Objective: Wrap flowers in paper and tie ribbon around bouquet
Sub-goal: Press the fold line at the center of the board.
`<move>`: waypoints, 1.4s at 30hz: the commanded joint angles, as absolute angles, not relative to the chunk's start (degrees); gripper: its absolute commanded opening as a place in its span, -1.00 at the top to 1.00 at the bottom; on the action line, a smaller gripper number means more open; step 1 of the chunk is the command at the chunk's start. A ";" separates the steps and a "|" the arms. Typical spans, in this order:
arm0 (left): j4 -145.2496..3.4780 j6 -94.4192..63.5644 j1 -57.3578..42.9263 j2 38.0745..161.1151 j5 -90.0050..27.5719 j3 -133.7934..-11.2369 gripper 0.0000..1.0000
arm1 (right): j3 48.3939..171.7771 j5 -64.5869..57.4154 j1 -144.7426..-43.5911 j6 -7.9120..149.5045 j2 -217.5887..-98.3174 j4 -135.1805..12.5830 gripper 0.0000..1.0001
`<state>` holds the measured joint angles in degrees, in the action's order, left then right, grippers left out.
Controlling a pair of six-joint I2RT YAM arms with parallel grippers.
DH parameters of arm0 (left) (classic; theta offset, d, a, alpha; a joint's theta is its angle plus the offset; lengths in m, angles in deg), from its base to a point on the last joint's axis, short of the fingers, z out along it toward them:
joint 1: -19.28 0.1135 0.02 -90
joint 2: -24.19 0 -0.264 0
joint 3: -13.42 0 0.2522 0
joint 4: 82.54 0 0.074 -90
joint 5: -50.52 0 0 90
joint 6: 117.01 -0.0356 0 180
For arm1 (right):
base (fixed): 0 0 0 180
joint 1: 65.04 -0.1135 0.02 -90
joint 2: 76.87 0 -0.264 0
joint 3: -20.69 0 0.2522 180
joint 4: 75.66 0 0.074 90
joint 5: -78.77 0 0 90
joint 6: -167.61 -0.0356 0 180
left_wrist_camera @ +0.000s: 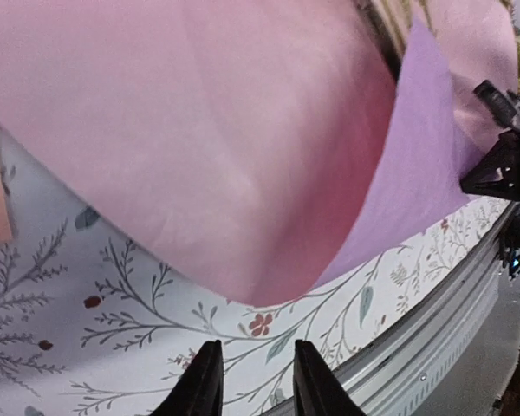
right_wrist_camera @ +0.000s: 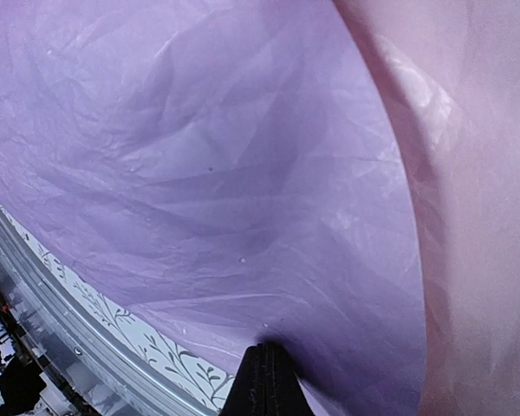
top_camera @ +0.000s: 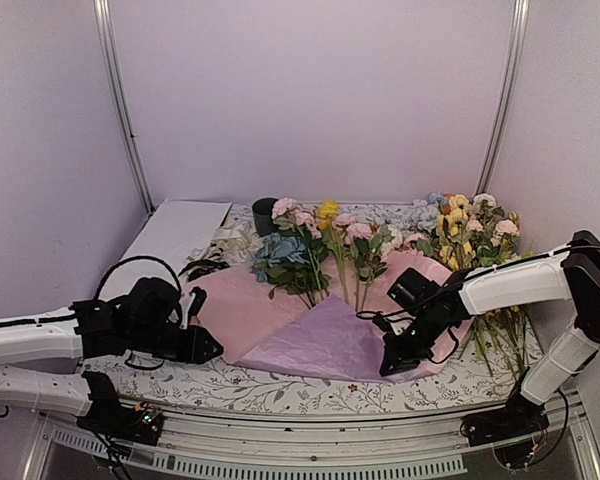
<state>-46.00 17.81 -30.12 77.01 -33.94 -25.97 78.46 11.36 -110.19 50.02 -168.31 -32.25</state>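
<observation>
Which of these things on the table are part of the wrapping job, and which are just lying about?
In the job: flowers; paper, pinched by the right tool; left tool, open near its edge.
Lying about: loose flower pile; white sheet; dark cup.

We can read no words, numbers or signs in any view. The tabletop (top_camera: 280,392) shows only a print of thin twigs, leaves and small red flowers. The paper (top_camera: 320,345) is plain lilac and pink, with no writing on it.
</observation>
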 commanded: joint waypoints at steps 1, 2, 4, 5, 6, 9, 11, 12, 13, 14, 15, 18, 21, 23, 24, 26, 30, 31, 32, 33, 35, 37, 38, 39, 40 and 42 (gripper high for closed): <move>-48.44 9.84 -37.27 81.90 -44.08 -37.98 0.44 | 79.36 4.95 -109.82 50.69 -168.44 -27.45 0.98; -49.96 8.01 -38.07 85.66 -42.71 -40.04 0.44 | 79.56 4.95 -109.86 50.67 -168.47 -27.27 0.98; -52.63 4.54 -38.96 95.02 -37.88 -44.05 0.45 | 79.79 4.99 -109.92 50.51 -168.25 -27.19 0.97; -53.55 2.89 -39.50 100.26 -35.39 -46.29 0.46 | 79.80 5.09 -109.87 50.38 -168.08 -27.28 0.98; -53.77 1.42 -39.91 104.70 -33.58 -48.78 0.46 | 79.80 5.26 -109.87 50.16 -168.02 -27.37 0.98; -53.89 -1.85 -40.45 114.84 -29.45 -55.15 0.47 | 79.89 6.05 -109.86 49.67 -167.89 -27.28 0.98; -52.58 -2.37 -39.72 118.19 -30.38 -56.00 0.47 | 79.73 6.02 -109.91 49.38 -167.56 -27.03 0.98; -51.46 -2.21 -39.10 119.55 -30.79 -55.71 0.47 | 79.60 5.77 -109.88 49.24 -167.39 -26.80 0.97; -50.62 -2.08 -38.58 120.45 -30.82 -55.01 0.47 | 79.43 5.41 -109.87 49.08 -167.12 -26.55 0.97; -49.99 -2.03 -38.32 121.11 -30.60 -54.16 0.47 | 79.23 5.06 -109.86 48.92 -166.98 -26.25 0.97; -49.40 -1.78 -38.29 121.57 -30.24 -53.01 0.48 | 79.07 4.71 -109.89 48.64 -166.78 -25.95 0.97; -49.16 0.22 -38.28 121.67 -28.94 -49.50 0.47 | 79.02 3.09 -109.81 47.97 -165.91 -24.79 0.97; -49.88 2.39 -38.26 121.40 -28.09 -46.15 0.48 | 78.71 0.58 -109.71 47.19 -165.07 -22.47 0.95; -50.48 3.53 -38.33 121.30 -27.45 -44.31 0.49 | 78.38 -0.80 -109.62 46.60 -164.63 -20.73 0.98; -50.72 4.00 -38.29 121.23 -27.33 -43.74 0.49 | 78.16 -1.24 -109.54 46.26 -164.43 -20.11 1.00; -50.76 4.53 -38.45 121.22 -27.55 -42.92 0.49 | 77.89 -2.07 -109.32 45.51 -164.15 -18.60 1.00; -51.55 5.45 -38.47 120.88 -27.82 -41.21 0.49 | 76.97 -4.56 -108.35 44.13 -161.82 -15.20 0.95; -51.86 5.60 -38.47 120.87 -27.82 -40.75 0.50 | 76.14 -5.01 -107.81 43.73 -160.85 -14.54 0.94; -52.14 5.73 -38.53 120.95 -27.75 -40.44 0.50 | 75.51 -5.35 -106.91 43.50 -159.73 -14.11 0.92; -52.34 5.83 -38.55 121.02 -27.71 -40.21 0.50 | 74.96 -5.31 -106.36 43.29 -159.33 -13.84 0.91; -52.96 5.59 -38.53 121.19 -27.82 -39.68 0.50 | 74.25 -4.58 -104.92 43.24 -158.03 -13.93 0.91; -53.46 5.19 -38.43 121.38 -28.18 -39.45 0.50 | 74.09 -4.35 -104.21 42.78 -156.86 -14.32 0.91; -53.55 5.01 -38.45 121.60 -28.37 -39.61 0.50 | 74.19 -4.90 -103.77 42.44 -156.21 -14.00 0.91; -53.62 4.91 -38.46 121.84 -28.30 -39.78 0.50 | 74.53 -5.78 -103.23 42.14 -155.22 -13.41 0.90; -53.78 5.01 -38.53 122.03 -28.19 -39.90 0.50 | 75.09 -6.91 -102.77 41.69 -154.12 -12.55 0.90; -54.66 5.27 -38.65 122.05 -27.51 -39.63 0.50 | 76.94 -9.16 -102.51 40.83 -152.12 -10.40 0.88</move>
<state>-60.20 4.63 -38.34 118.05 -28.78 -42.82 74.66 -4.11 -103.63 43.24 -156.14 -14.54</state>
